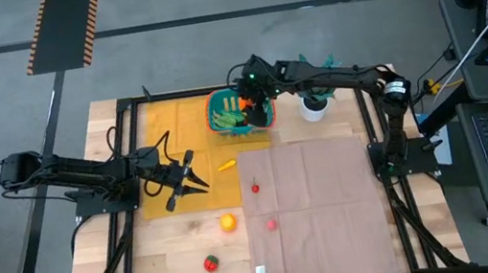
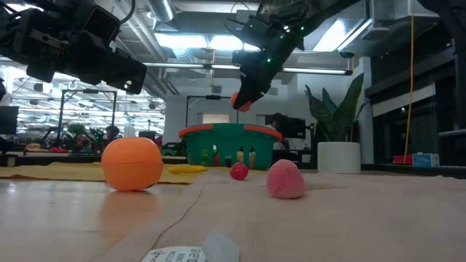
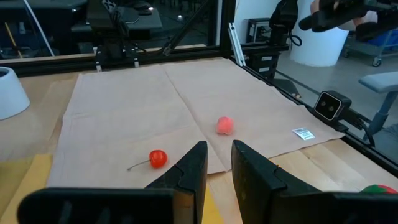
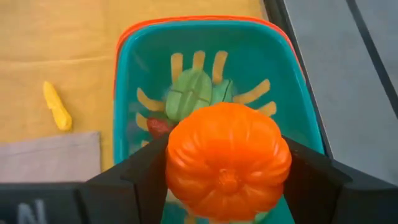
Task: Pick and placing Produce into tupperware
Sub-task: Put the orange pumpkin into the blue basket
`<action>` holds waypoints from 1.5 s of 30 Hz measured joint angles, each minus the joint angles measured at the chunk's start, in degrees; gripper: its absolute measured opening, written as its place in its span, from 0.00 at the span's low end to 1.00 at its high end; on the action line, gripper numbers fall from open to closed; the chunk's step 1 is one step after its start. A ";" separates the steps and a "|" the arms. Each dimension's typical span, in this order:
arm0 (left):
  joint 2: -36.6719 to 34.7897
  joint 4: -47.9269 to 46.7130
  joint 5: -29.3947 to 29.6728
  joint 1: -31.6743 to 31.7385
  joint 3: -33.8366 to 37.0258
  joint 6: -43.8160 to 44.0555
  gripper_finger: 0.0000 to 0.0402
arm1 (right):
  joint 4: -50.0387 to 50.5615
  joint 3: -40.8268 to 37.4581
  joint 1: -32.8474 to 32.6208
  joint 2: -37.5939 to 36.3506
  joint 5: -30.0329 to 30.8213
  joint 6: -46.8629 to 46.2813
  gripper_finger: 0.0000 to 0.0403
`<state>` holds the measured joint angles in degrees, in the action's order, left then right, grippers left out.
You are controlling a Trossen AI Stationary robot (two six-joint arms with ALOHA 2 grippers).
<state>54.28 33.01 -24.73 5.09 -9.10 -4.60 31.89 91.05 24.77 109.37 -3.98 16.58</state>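
Near the top centre of the high view, the right gripper hangs directly above the tupperware, its fingers clamped on an orange pumpkin poised over the green produce already inside. At centre left, the left gripper hovers over the yellow mat, fingers nearly together and holding nothing. A yellow piece lies just right of it; a cherry sits further right.
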 joint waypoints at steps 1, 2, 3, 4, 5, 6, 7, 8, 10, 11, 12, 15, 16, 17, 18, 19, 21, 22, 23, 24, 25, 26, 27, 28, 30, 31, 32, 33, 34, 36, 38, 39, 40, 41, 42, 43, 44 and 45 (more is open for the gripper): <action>0.00 -0.06 0.00 0.00 0.00 0.00 0.17 | -1.17 0.00 0.05 0.53 -0.17 0.04 0.62; 0.00 -0.15 0.00 -0.01 0.00 0.00 0.17 | -1.93 0.00 0.05 1.15 -0.22 0.20 0.62; 0.00 -0.17 0.00 0.00 0.00 0.00 0.17 | -2.19 0.00 0.18 1.72 -0.29 0.25 0.62; 0.00 -0.20 0.00 0.01 0.00 0.00 0.17 | -2.36 -0.02 0.31 2.20 -0.50 0.26 0.62; 0.00 -0.24 0.00 -0.01 0.00 -0.02 0.17 | -2.58 -0.02 0.41 2.84 -0.79 0.30 0.62; 0.00 -0.35 0.00 -0.01 0.00 -0.02 0.17 | -3.05 -0.02 0.54 3.32 -0.86 0.33 0.62; 0.00 -0.49 0.00 0.01 0.00 -0.02 0.17 | -2.96 -0.02 0.80 3.74 -0.87 0.36 0.62; 0.00 -0.50 0.00 0.01 0.00 -0.04 0.17 | -2.92 -0.02 1.03 4.17 -0.83 0.36 0.62; 0.00 -0.48 0.00 0.01 0.00 -0.44 0.17 | -3.27 -0.02 1.36 4.78 -1.11 0.24 0.62; 0.00 -0.48 0.00 0.01 0.00 -0.46 0.17 | -3.48 -0.02 1.47 5.10 -1.61 0.24 0.62; 0.00 -0.47 0.00 0.01 0.00 -0.46 0.17 | -4.32 -0.02 1.49 5.43 -1.94 0.24 0.62; 0.00 -0.44 0.00 0.01 0.00 -0.48 0.17 | -5.26 -0.02 1.36 6.36 -2.28 0.45 0.62; 0.02 -0.46 0.00 0.01 0.00 -0.48 0.17 | -5.66 -0.02 1.32 6.62 -2.34 0.47 0.62; 0.00 -0.44 0.00 0.01 0.00 -0.49 0.17 | -5.95 -0.02 1.31 6.90 -2.39 0.50 0.62; 0.00 -0.42 0.00 0.01 0.00 -0.50 0.17 | -6.55 -0.02 1.33 7.13 -2.51 0.49 0.62; 0.00 -0.45 -0.01 0.01 0.00 -0.50 0.17 | -7.04 -0.02 1.38 7.38 -2.83 0.44 0.62; 0.00 -0.40 0.00 0.02 0.00 -0.52 0.17 | -8.05 -0.02 1.40 8.16 -3.34 0.45 0.62; 0.00 -0.43 -0.01 0.03 0.00 -0.52 0.17 | -8.53 -0.02 1.42 8.52 -3.36 0.44 0.62; 0.00 -0.42 0.00 0.03 0.00 -0.52 0.17 | -8.26 -0.02 1.42 8.87 -3.34 0.46 0.62; 0.00 -0.42 0.00 0.03 0.00 -0.55 0.17 | -8.27 -0.04 1.38 9.23 -3.35 0.46 0.62; 0.00 -0.53 0.00 0.03 0.00 -0.55 0.17 | -8.28 -0.03 1.38 9.47 -3.38 0.42 0.62; 0.00 -0.61 -0.02 0.03 0.00 -0.55 0.17 | -8.10 -0.03 1.38 9.65 -3.38 0.42 0.62; 0.00 -0.60 0.00 0.03 0.00 -0.55 0.17 | -8.17 -0.03 1.38 9.88 -3.38 0.44 0.62; 0.00 -0.60 0.00 0.03 0.00 -0.55 0.17 | -8.23 -0.04 1.38 9.99 -3.38 0.44 0.62; 0.00 -0.59 0.00 0.03 0.00 -0.57 0.17 | -8.20 -0.04 1.38 10.21 -3.40 0.44 0.62; 0.00 -0.61 0.00 0.03 0.00 -0.57 0.17 | -8.16 -0.04 1.38 10.22 -3.38 0.44 0.62; 0.00 -0.61 0.00 0.03 0.00 -0.57 0.17 | -8.18 -0.04 1.38 10.22 -3.38 0.44 0.62; 0.00 -0.59 0.00 0.03 0.00 -0.57 0.17 | -8.21 -0.04 1.38 10.22 -3.38 0.44 0.62; 0.00 -0.61 0.00 0.03 0.00 -0.57 0.17 | -8.17 -0.04 1.38 10.22 -3.38 0.44 0.62; 0.00 -0.61 0.00 0.03 0.00 -0.57 0.17 | -8.12 -0.04 1.38 10.22 -3.38 0.44 0.62; 0.00 -0.63 0.00 0.03 0.00 -0.57 0.17 | -8.17 -0.04 1.38 10.22 -3.38 0.44 0.62; 0.00 -0.63 0.00 0.03 0.00 -0.57 0.17 | -8.16 -0.04 1.38 10.22 -3.35 0.40 0.64; 0.00 -0.68 0.00 0.03 0.00 -0.57 0.17 | -8.17 -0.04 1.37 10.22 -3.20 0.21 0.66; 0.00 -0.83 0.00 0.03 0.00 -0.57 0.17 | -8.21 -0.04 1.36 10.22 -2.72 -0.17 0.69; 0.00 -0.95 0.00 0.03 0.00 -0.57 0.17 | -8.38 -0.04 1.33 10.22 -1.90 -0.95 0.73; 0.00 -0.98 0.00 0.03 0.00 -0.57 0.17 | -8.57 -0.04 1.31 10.22 -0.57 -1.39 0.75; 0.00 -0.96 0.00 0.03 0.00 -0.63 0.17 | -8.55 -0.04 1.23 10.22 0.94 -1.81 0.78; 0.00 -0.97 0.00 0.03 0.00 -0.90 0.17 | -8.54 -0.04 1.19 10.22 2.35 -2.10 0.80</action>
<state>54.28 32.05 -24.73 5.13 -9.10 -5.50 23.35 91.00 25.96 119.59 -1.62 14.48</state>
